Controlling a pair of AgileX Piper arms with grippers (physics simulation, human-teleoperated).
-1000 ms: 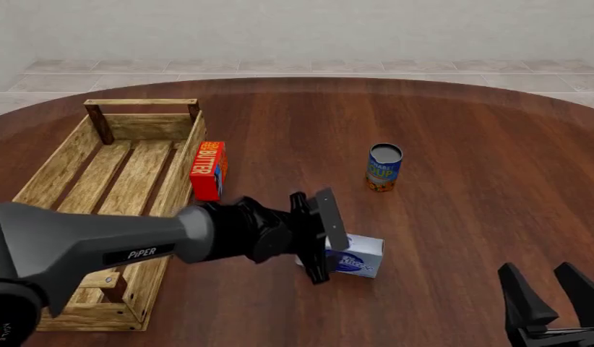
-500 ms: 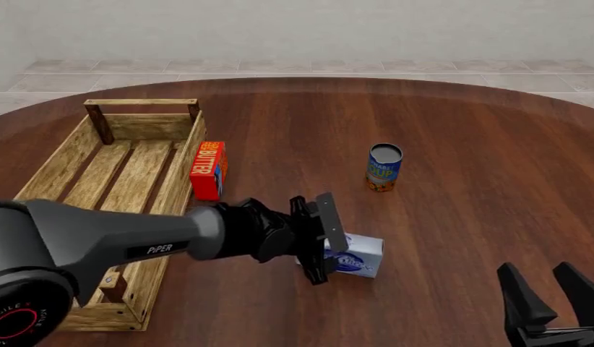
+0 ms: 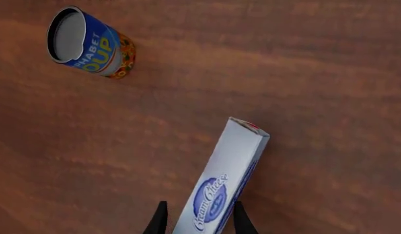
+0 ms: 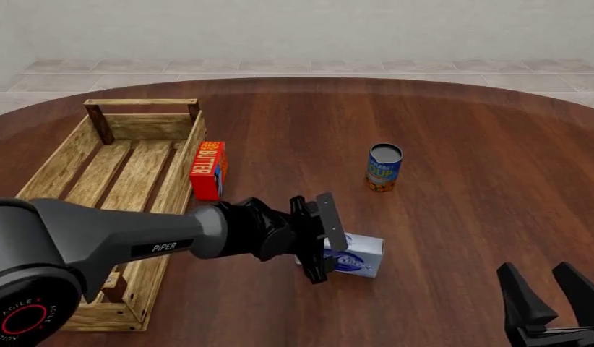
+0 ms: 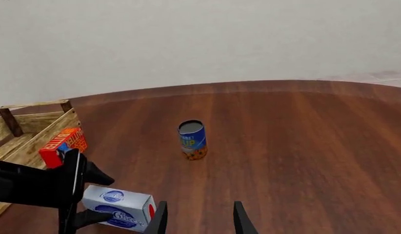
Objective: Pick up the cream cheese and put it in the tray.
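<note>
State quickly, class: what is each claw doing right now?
Left claw: open around the cream cheese, fingers either side of the box.
Right claw: open, holding nothing.

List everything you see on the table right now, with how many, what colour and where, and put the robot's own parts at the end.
cream cheese: one, pale blue-white box, near middle of the table, between the left tool's fingers
tray: one, light wood, left side
butter box: one, red-orange, just right of the tray
soup can: one, blue, upright, beyond the cream cheese
table: one, dark brown wood, round
left tool: one, black, around the cream cheese
right tool: one, black, open, near right corner
</note>
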